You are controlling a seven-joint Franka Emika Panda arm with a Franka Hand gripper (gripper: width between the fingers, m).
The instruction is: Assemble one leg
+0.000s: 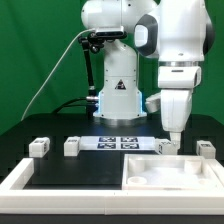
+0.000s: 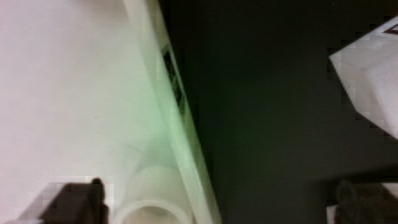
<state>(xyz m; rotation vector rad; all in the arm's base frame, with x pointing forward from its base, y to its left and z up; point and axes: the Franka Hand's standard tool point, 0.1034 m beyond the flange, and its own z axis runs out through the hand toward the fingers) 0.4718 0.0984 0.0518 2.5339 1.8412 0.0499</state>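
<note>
Pincer, exterior view: the pincer (image 1: 172, 130) points straight down from the white arm (image 1: 180, 60), low over the far edge of the tabletop (image 1: 165, 172). At this size it is not possible to tell how its fingers stand.
Nearest leg: a small white leg (image 1: 165, 146) sits on the black table (image 1: 60, 165) just beside the pincer and close to the tabletop's far edge. Whether it touches the tabletop cannot be told.
Other legs: the right-end leg (image 1: 205, 150) lies toward the exterior view's right. The left-end leg (image 1: 38, 146) and the second leg (image 1: 72, 146) lie toward its left, well apart from the pincer.
Marker board: the marker board (image 1: 118, 143) lies flat between the second leg and the nearest leg.
Front wall: a white L-shaped wall (image 1: 22, 180) borders the table's near side.

Pincer, wrist view: the pincer (image 2: 217, 205) shows two dark fingertips (image 2: 71, 202) set far apart, with nothing clamped between them.
Tabletop: its white face (image 2: 63, 90) fills one side. Its green-tinted edge runs down into the gap between the fingertips.
Hole: a round hole (image 2: 153, 213) sits in the tabletop near one fingertip.
White block: the corner of a white block (image 2: 370, 80) lies on the dark table (image 2: 267, 120), apart from the tabletop. Only part of a tag shows, so which leg it is cannot be told.
</note>
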